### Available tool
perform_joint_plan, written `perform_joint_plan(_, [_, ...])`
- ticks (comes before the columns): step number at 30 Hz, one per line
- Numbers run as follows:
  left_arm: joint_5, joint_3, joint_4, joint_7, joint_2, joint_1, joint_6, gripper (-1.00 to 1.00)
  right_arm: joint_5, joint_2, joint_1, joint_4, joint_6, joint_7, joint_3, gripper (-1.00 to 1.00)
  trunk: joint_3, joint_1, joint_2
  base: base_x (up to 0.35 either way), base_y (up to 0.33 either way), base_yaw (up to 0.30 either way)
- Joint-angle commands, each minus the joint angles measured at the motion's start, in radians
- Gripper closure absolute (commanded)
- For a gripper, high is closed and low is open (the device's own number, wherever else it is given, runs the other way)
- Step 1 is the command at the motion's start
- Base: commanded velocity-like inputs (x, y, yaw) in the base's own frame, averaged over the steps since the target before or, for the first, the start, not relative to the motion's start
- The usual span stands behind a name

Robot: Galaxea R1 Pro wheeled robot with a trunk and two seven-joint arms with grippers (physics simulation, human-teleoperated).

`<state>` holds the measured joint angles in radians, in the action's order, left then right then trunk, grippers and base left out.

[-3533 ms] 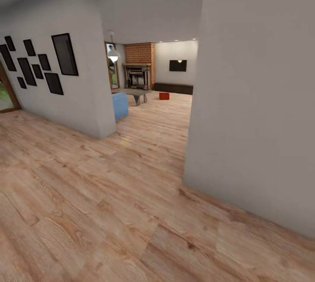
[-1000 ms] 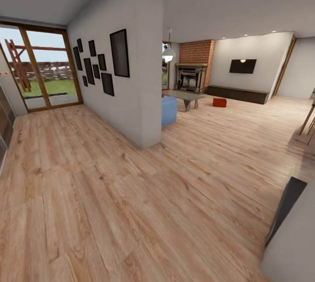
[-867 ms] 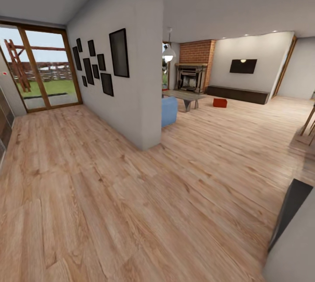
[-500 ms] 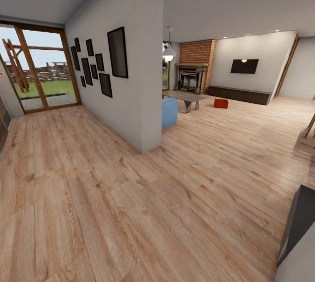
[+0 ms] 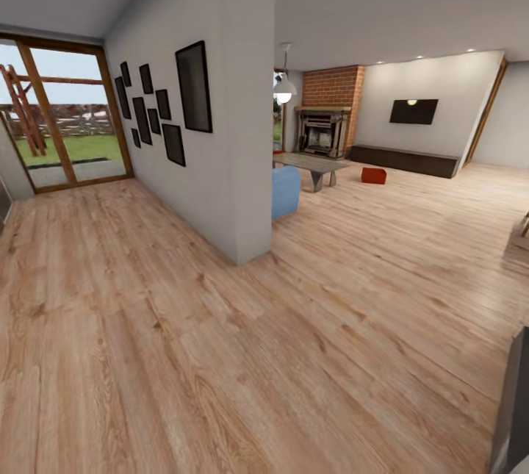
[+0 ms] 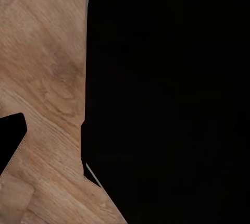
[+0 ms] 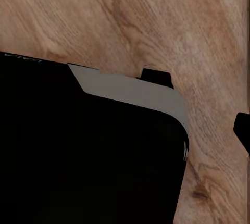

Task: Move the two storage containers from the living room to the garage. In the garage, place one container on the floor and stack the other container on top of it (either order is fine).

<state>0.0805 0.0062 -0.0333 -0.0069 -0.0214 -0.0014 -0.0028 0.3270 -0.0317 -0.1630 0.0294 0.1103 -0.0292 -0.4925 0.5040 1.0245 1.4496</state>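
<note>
At the far left of the head view a glass door [image 5: 62, 117] with a wooden frame looked out on grass and a fence. Right of it a pale partition wall [image 5: 220, 151] ran toward the camera, hung with a cluster of black picture frames [image 5: 158, 110]. Light wood plank floor [image 5: 220, 356] covered everything ahead. Past the wall's end stood a blue sofa [image 5: 285, 191], then a low grey table [image 5: 314, 165] under a hanging lamp [image 5: 283, 90], and behind these the brick fireplace [image 5: 324, 117] of the living room. Right of the table one orange-red storage container [image 5: 373, 176] sat on the plank floor, just in front of the dark low bench [image 5: 404, 160], which lay along the back wall beneath a wall TV [image 5: 413, 111]. In both wrist views a large black body of the robot blocked most of the picture over the planks, and whether either arm's fingers were spread or pressed together could not be told.
</note>
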Motion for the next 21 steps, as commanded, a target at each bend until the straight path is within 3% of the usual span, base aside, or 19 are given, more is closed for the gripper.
perform_joint_plan(1, [0.008,0.000,0.000,-0.001,0.000,0.000,0.000,-1.00,0.010,-0.001,-0.001,0.003,0.006,-0.003,-0.008,-1.00,0.001,0.001,0.000,0.322,0.000,0.000])
perform_joint_plan(9, [0.008,0.000,0.000,-0.001,0.000,0.000,0.000,-1.00,0.012,-0.001,-0.001,0.003,0.006,-0.003,-0.008,-1.00,0.001,0.001,0.000,0.322,0.000,-0.029])
perform_joint_plan(21, [0.008,0.000,0.000,-0.001,0.000,0.000,0.000,-1.00,0.015,-0.001,-0.001,0.003,0.006,-0.003,-0.008,-1.00,0.001,0.001,0.000,0.322,0.000,-0.229])
